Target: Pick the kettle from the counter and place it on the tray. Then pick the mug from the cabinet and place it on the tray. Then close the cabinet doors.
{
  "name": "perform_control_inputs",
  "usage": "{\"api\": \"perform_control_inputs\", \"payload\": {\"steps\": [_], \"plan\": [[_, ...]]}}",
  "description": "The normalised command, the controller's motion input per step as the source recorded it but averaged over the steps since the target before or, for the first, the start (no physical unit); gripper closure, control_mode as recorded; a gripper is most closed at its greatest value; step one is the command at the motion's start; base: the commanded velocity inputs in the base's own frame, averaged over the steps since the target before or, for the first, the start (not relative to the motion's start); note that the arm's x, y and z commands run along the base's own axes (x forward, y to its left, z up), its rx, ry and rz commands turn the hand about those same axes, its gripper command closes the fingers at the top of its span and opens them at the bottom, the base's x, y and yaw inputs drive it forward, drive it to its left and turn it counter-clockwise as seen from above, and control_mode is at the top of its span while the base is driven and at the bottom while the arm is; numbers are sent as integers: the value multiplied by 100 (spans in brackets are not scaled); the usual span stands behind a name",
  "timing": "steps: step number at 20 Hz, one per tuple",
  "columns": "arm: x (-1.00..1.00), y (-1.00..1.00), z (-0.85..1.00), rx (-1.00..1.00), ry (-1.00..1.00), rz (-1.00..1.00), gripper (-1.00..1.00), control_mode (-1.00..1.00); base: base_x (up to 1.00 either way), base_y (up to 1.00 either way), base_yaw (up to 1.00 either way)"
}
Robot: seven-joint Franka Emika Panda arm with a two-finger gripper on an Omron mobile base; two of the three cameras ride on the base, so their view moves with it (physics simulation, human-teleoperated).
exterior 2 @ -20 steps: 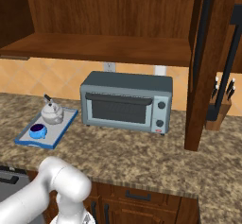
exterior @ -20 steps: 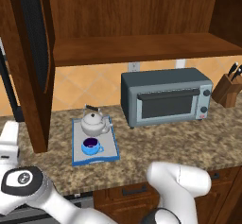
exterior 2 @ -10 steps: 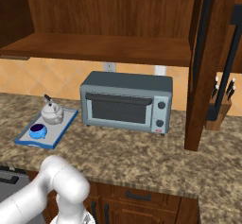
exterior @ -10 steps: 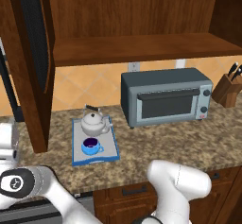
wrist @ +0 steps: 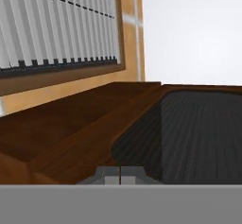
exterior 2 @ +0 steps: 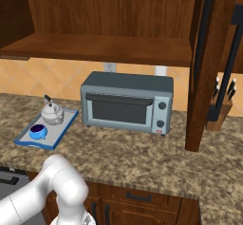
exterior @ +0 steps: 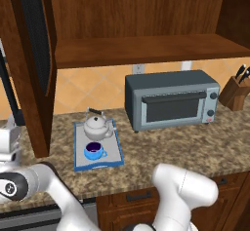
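The white-silver kettle (exterior: 96, 126) (exterior 2: 52, 114) and the blue mug (exterior: 94, 150) (exterior 2: 38, 132) both stand on the blue-rimmed tray (exterior: 114, 144) (exterior 2: 61, 126) on the granite counter (exterior: 195, 147). Above, the cabinet (exterior: 141, 49) is open with a bare shelf. Its left door (exterior: 27, 64) and right door (exterior 2: 209, 62) both swing outward. My arm reaches low to the left, its wrist (exterior: 7, 140) beside the left door's outer face. In the hand view my gripper (wrist: 119, 175) sits shut and empty, close to that door's dark mesh panel (wrist: 198, 133).
A grey toaster oven (exterior: 171, 98) (exterior 2: 127, 101) stands right of the tray under the shelf. A knife block (exterior: 234, 91) (exterior 2: 219, 110) is at the far right. The right door's black bar handle (exterior 2: 231, 62) faces outward. Window blinds (wrist: 56, 24) show beyond the left door.
My arm's lower joint has slid a little further left at the view's edge. The kettle, mug, tray and doors have not moved.
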Motion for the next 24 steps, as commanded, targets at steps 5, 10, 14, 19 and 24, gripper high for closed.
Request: {"api": "perform_control_inputs", "payload": {"steps": [5, 10, 14, 19, 24], "plan": [[0, -4, 17, 7, -21, -12, 100, -100, 0, 0, 0], [0, -41, 7, 17, -2, -11, 100, -100, 0, 0, 0], [0, -51, 21, 20, -2, -6, 100, -100, 0, 0, 0], [0, -33, 47, 17, 0, -3, 100, -100, 0, 0, 0], [-3, -39, 29, 10, 0, -1, 100, -100, 0, 0, 0]]}}
